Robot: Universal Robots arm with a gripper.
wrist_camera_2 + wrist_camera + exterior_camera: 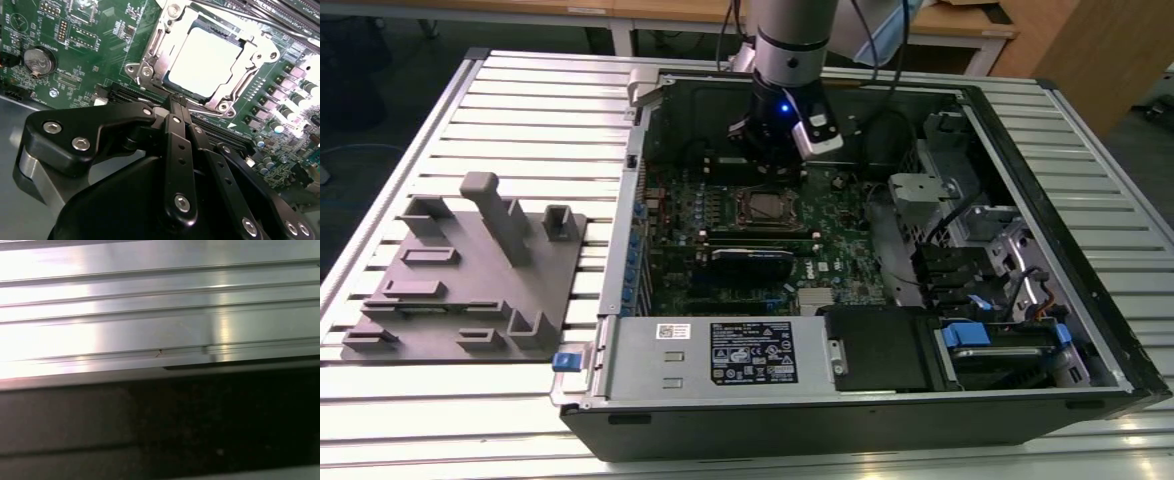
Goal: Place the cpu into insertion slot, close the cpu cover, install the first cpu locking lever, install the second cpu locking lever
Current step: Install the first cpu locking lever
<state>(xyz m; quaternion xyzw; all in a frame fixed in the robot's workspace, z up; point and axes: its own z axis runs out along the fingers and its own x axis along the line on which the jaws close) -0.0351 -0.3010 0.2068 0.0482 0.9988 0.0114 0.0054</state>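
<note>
Black metal gripper [176,100] sits closest in the second wrist view, jaws seemingly pressed together, gripping nothing. Just past its tips we see the small silver-grey square cpu [207,60] seated in the dark-framed insertion slot [202,21], silvery frame-shaped cpu cover [150,57] flat around it, just above centre in the exterior view.

The motherboard [100,30] is green with fine pale traces. The cpu [207,60] has a pale silver-grey top, framed by the silvery cpu cover [150,56]. The gripper [176,102] is black. The table [534,100] is ribbed silver, the fixture plate [454,300] seemingly plain grey, the power supply label [750,352] black
</note>
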